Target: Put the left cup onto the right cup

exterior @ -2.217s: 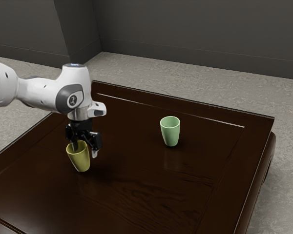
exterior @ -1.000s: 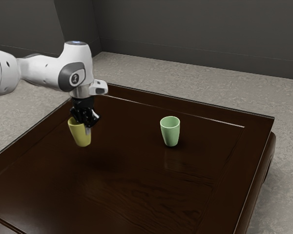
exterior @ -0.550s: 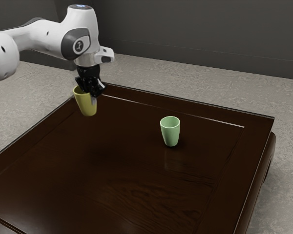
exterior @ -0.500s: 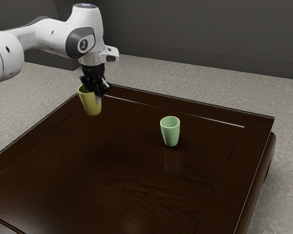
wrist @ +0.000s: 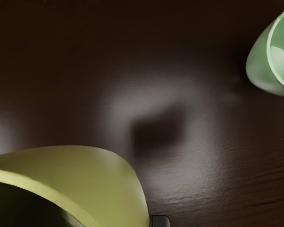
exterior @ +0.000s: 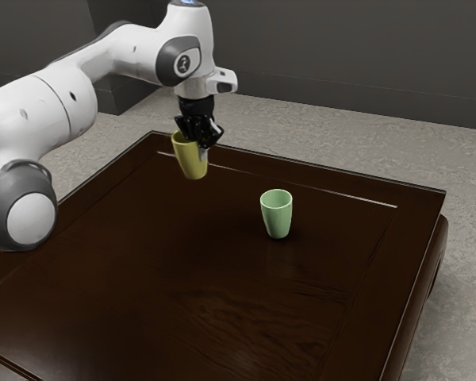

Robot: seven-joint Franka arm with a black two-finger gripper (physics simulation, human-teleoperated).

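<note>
Wrist view, nearest first: the yellow cup (wrist: 75, 184) sits blurred right under the hand, its pale outer wall curving over a dark mouth. Below it lies the dark wood of the bench (wrist: 85, 71), with a soft shadow (wrist: 156, 127) on the boards beneath the end effector. Farther out from the hand stands the green cup (wrist: 272, 56), seen from above so that its pale inside shows. It is well apart from the yellow one.

In the exterior view, the bench's near boards (exterior: 222, 317) lie in front, and the arm (exterior: 55, 111) comes in from the exterior view's left, its grey-capped joint closest to the camera. Beyond that the end effector (exterior: 198, 133) points down, its black fingers clamped on the rim of the yellow cup (exterior: 191, 160). That cup hangs a little tilted under the fingers, up in the air and touching nothing else. The green cup (exterior: 276, 213) stands upright on the bench, mouth up, lower than the end effector and toward the exterior view's right of it, well apart. Behind both runs the bench's raised far rim (exterior: 341, 176), then the grey floor (exterior: 365, 135) and a dark wall (exterior: 341, 40).
</note>
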